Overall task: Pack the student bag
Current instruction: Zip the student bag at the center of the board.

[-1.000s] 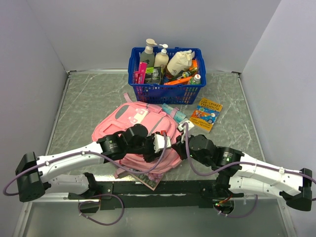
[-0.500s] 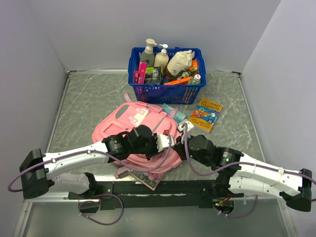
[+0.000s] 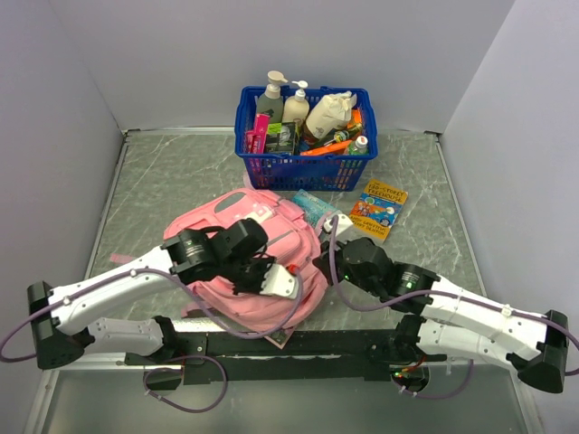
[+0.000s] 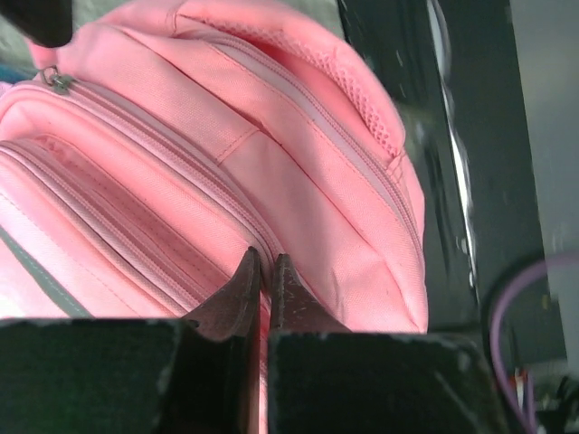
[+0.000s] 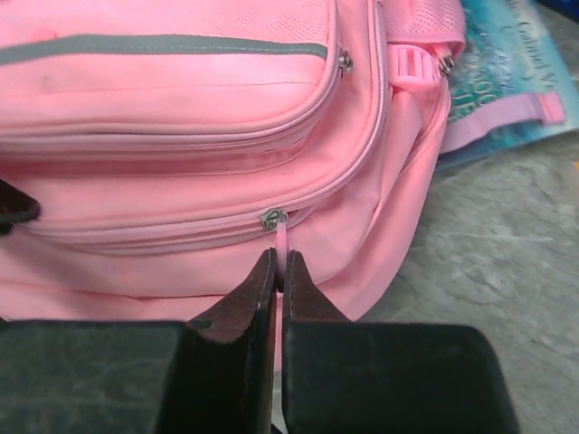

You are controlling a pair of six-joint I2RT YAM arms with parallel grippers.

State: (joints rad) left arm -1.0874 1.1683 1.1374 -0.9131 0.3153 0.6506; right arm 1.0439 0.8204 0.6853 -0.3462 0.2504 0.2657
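The student bag (image 3: pixel 222 217) is a large pink backpack lying on the table in front of both arms. My left gripper (image 3: pixel 288 293) is over its near end, and in the left wrist view the left gripper (image 4: pixel 265 262) is shut, pinching the student bag (image 4: pixel 298 181) along a zip seam. My right gripper (image 3: pixel 318 263) is at the bag's right side. In the right wrist view the right gripper (image 5: pixel 280 262) is shut on the pink pull tab of a zip slider (image 5: pixel 271 220) on the student bag (image 5: pixel 181 99).
A blue basket (image 3: pixel 303 168) of bottles and small items stands at the back. A colourful book (image 3: pixel 378 210) lies right of the bag, and a teal book (image 3: pixel 315 206) partly under it (image 5: pixel 507 99). Another book's corner (image 3: pixel 280 337) pokes out by the black base rail (image 3: pixel 362 342).
The left gripper has shut on the bag and swung back toward the near edge. The bag has shifted left, uncovering more of the teal book. The right gripper stayed shut and followed slightly left.
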